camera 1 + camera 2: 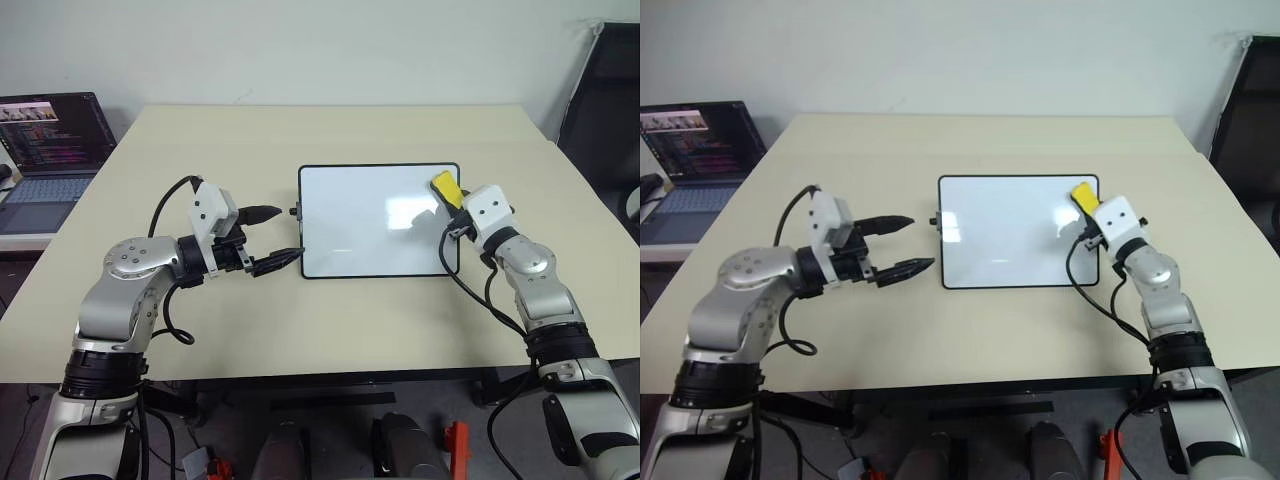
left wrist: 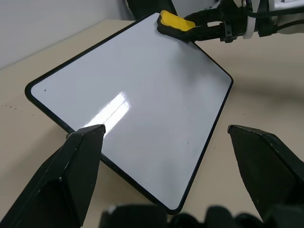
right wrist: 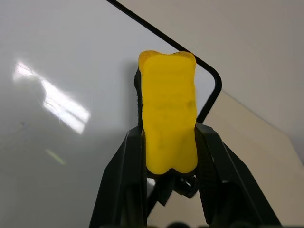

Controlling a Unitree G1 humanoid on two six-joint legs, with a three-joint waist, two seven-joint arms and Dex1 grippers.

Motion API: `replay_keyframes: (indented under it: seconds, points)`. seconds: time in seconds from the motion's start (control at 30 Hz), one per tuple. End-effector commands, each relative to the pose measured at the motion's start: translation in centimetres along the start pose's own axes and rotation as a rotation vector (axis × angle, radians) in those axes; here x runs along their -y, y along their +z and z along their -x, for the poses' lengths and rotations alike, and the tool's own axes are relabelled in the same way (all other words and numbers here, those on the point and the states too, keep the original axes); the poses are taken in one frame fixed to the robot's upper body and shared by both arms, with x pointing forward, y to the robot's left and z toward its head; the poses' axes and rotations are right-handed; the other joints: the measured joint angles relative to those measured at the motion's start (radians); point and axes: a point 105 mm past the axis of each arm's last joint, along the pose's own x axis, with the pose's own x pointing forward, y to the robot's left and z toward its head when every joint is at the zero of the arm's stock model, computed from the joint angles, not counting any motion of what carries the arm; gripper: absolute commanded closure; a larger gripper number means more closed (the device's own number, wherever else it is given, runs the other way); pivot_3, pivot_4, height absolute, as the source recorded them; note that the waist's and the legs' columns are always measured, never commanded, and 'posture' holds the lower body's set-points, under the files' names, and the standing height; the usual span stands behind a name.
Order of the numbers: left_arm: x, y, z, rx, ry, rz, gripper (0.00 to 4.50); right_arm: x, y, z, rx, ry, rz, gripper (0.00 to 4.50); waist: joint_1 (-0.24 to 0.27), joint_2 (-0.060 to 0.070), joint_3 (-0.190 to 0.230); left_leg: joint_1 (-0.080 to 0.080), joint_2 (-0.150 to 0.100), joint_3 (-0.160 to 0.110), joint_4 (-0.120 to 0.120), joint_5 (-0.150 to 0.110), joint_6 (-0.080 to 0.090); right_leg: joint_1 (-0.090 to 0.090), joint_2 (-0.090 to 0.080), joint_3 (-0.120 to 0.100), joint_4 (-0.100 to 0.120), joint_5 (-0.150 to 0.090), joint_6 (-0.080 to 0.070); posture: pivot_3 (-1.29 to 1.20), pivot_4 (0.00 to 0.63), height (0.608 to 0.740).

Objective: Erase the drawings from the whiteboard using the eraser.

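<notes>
Fingers of the right gripper (image 3: 168, 156) are clamping the eraser (image 3: 167, 111), likely light and soft, at its sides, upper right on the board (image 1: 370, 225); left gripper (image 1: 272, 240) is gaping wide.

Beige tabletop (image 1: 330, 320) w/ plain white wall (image 1: 300, 50) behind. Open laptop (image 1: 45, 150), screen lit, on a side desk well off to the left gripper's outer side. Dark chair (image 1: 605, 100) beyond the right gripper's outer side.
</notes>
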Motion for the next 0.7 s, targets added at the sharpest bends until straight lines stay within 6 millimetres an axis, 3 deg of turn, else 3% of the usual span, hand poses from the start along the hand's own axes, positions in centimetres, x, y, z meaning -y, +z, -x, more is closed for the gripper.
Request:
replay_keyframes:
  seconds: [0.03, 0.23, 0.33, 0.4, 0.47, 0.57, 0.63, 0.7]
  points:
    - [0.0, 1.3, -0.1, 0.028, -0.007, -0.044, 0.00, -0.8, -4.5, 1.8, -0.154, 0.045, -0.025, 3.51, 0.000, -0.003, -0.002, 0.000, 0.000, 0.000, 0.000, 0.000, 0.000, 0.000, 0.000, 0.000, 0.000, 0.000, 0.000, 0.00, 0.150, 0.740]
    - [-0.1, 1.3, -0.3, 0.028, -0.011, -0.043, 0.00, -5.1, -3.1, 1.9, -0.097, 0.204, -0.070, 3.51, -0.003, -0.006, -0.004, 0.008, 0.001, 0.000, -0.001, 0.000, 0.000, 0.009, 0.000, 0.000, -0.003, -0.001, -0.001, 0.00, 0.150, 0.740]
    - [-0.1, 1.6, -0.4, 0.033, -0.015, -0.047, 0.00, -7.8, -1.2, 2.5, -0.022, 0.344, -0.119, 3.51, -0.008, -0.006, -0.004, 0.013, 0.002, 0.000, -0.003, 0.000, 0.000, 0.013, 0.000, -0.001, -0.004, -0.001, -0.002, 0.00, 0.150, 0.740]
    - [-0.2, 1.8, -0.4, 0.039, -0.019, -0.048, 0.00, -7.8, 0.0, 3.2, 0.017, 0.384, -0.141, 3.51, -0.008, -0.005, -0.003, 0.013, 0.002, 0.000, -0.003, 0.000, 0.000, 0.013, 0.001, -0.001, -0.004, -0.002, -0.003, 0.00, 0.150, 0.740]
    - [-0.3, 2.1, -0.4, 0.050, -0.028, -0.050, 0.00, -6.4, 0.6, 3.7, 0.030, 0.369, -0.133, 3.51, -0.004, -0.002, -0.001, 0.012, 0.002, 0.000, -0.004, 0.000, 0.000, 0.012, 0.001, -0.001, -0.005, -0.002, -0.003, 0.00, 0.150, 0.740]
    - [-0.1, 2.7, -0.9, 0.078, -0.060, -0.047, 0.00, -2.5, 3.1, 4.6, 0.107, 0.295, -0.191, 3.51, 0.004, 0.000, 0.002, 0.007, 0.001, 0.000, -0.004, 0.000, 0.000, 0.008, 0.000, -0.001, -0.005, -0.002, -0.002, 0.00, 0.150, 0.740]
    - [0.7, 3.2, -1.8, 0.112, -0.105, -0.033, 0.00, 1.6, 5.3, 5.5, 0.190, 0.193, -0.274, 3.51, 0.013, 0.001, 0.002, 0.000, 0.001, -0.001, -0.004, 0.000, 0.000, 0.002, 0.000, -0.002, -0.005, 0.000, 0.001, 0.00, 0.150, 0.740]
    - [1.5, 3.6, -2.8, 0.144, -0.148, -0.019, 0.00, 5.4, 6.0, 6.6, 0.225, 0.072, -0.322, 3.51, 0.021, 0.002, 0.003, -0.007, 0.001, -0.001, -0.004, 0.000, 0.000, -0.005, 0.000, -0.002, -0.005, 0.002, 0.005, 0.00, 0.150, 0.740]
